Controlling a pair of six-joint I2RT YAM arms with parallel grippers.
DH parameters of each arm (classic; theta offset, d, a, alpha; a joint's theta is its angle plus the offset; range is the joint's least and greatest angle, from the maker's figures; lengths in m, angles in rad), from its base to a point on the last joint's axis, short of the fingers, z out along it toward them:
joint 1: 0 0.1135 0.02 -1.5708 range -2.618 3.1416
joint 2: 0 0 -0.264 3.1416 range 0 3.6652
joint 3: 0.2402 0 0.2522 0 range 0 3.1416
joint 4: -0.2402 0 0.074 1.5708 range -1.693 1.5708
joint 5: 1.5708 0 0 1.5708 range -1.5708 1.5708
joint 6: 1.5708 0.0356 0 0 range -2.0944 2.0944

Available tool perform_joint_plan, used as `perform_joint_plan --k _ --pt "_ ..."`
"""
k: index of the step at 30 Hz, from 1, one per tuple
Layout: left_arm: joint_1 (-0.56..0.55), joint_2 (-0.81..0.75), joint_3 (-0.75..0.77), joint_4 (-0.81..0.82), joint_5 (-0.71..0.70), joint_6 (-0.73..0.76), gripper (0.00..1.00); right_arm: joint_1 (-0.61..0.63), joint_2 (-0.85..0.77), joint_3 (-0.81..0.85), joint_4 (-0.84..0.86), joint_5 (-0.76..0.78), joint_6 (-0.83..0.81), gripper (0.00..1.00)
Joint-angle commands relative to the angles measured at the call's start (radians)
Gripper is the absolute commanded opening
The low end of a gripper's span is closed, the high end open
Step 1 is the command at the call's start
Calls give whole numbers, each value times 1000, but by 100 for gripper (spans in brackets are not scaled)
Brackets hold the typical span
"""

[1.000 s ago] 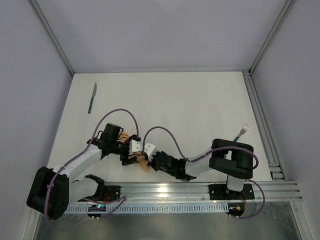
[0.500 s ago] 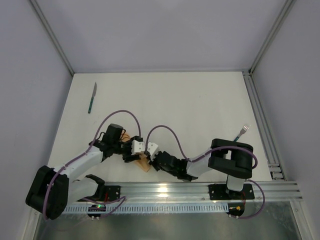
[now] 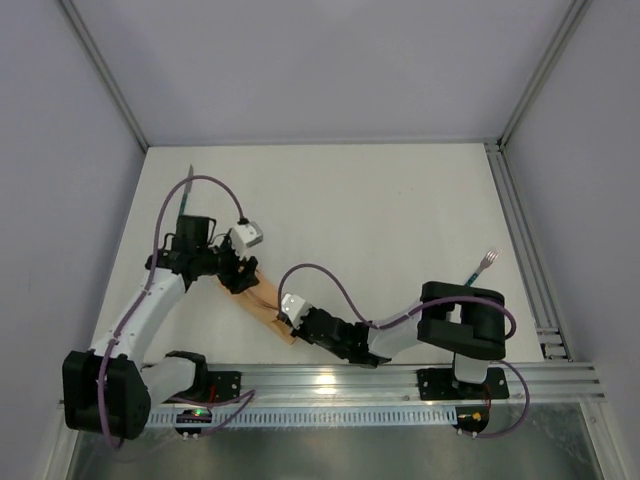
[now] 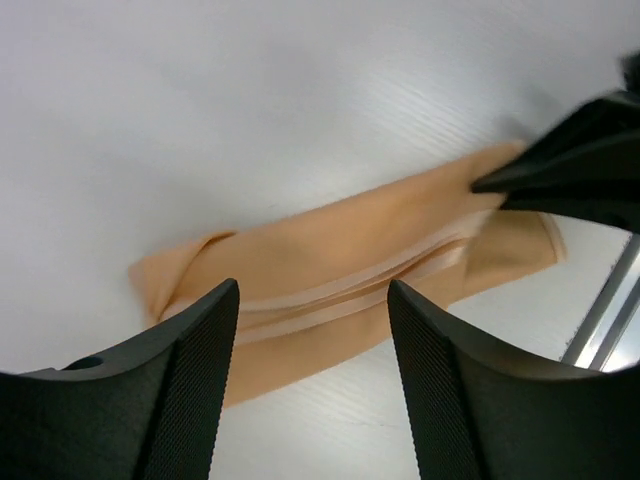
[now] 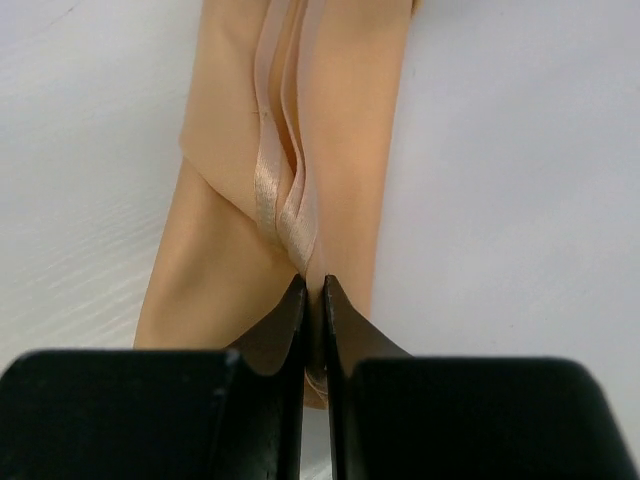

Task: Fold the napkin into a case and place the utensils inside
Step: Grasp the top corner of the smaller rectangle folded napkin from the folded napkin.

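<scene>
The peach-orange napkin (image 3: 265, 305) lies on the white table as a narrow folded strip; it also shows in the left wrist view (image 4: 350, 285) and the right wrist view (image 5: 300, 130). My right gripper (image 3: 288, 322) is shut on the strip's near end, pinching its folded hem layers (image 5: 312, 285). My left gripper (image 3: 237, 279) is open over the strip's far end, its fingers (image 4: 190, 385) astride the cloth with nothing held. The knife (image 3: 186, 196) lies at the far left, partly behind the left arm's cable. The fork (image 3: 482, 266) lies at the right.
An aluminium rail (image 3: 520, 230) runs along the table's right edge and another (image 3: 400, 378) along the near edge. The right gripper's black finger (image 4: 580, 170) shows at the upper right of the left wrist view. Grey walls enclose the table.
My left arm has swung up and left, away from the right gripper. The napkin, partly hidden under the left gripper before, is now more in view as a long strip. The right gripper barely moved.
</scene>
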Motion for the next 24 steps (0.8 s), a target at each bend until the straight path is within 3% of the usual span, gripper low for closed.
perform_joint_plan --k 1,4,7,8,9,15,20,24 --pt "151 18 63 -4 -181 -237 65 61 0 65 -33 140 -138 4" --pt "249 87 109 -1 -195 -296 73 95 32 85 -47 197 -204 4" --pt "248 170 147 -31 -177 -302 76 121 57 108 -61 235 -258 4" --pt "248 190 152 -31 -177 -305 89 135 72 116 -63 266 -308 4" --pt "245 207 155 -31 -183 -303 92 141 80 122 -72 272 -330 4" --pt "227 241 136 -15 -167 -300 87 170 139 157 -147 297 -446 4" --pt "153 282 127 -21 -224 -288 78 207 173 168 -190 301 -505 4" --pt "135 330 136 31 -268 -306 76 218 187 171 -222 308 -535 4"
